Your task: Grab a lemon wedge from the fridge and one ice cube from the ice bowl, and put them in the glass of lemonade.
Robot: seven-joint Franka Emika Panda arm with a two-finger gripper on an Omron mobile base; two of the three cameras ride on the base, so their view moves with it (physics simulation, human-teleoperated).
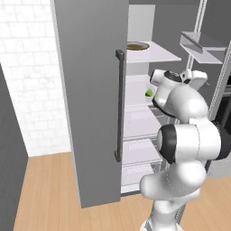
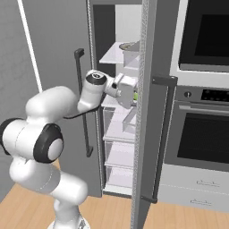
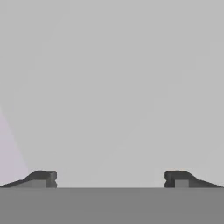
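The fridge (image 1: 90,99) stands with its grey door swung open, and my arm reaches in over the white shelves. A small yellow-green lemon wedge (image 1: 149,93) lies on the middle shelf just left of my wrist; a green sliver of the lemon wedge (image 2: 135,95) shows beside my hand at the door's edge. My gripper (image 3: 110,178) is open, its two dark fingertips (image 3: 43,177) wide apart with nothing between them, facing a plain grey surface.
A brown-rimmed flat dish (image 1: 137,45) sits on the upper shelf. Door racks (image 1: 203,47) hang at the right. The black-fronted oven (image 2: 203,134) stands right of the fridge. Clear drawers (image 2: 118,154) lie below my arm.
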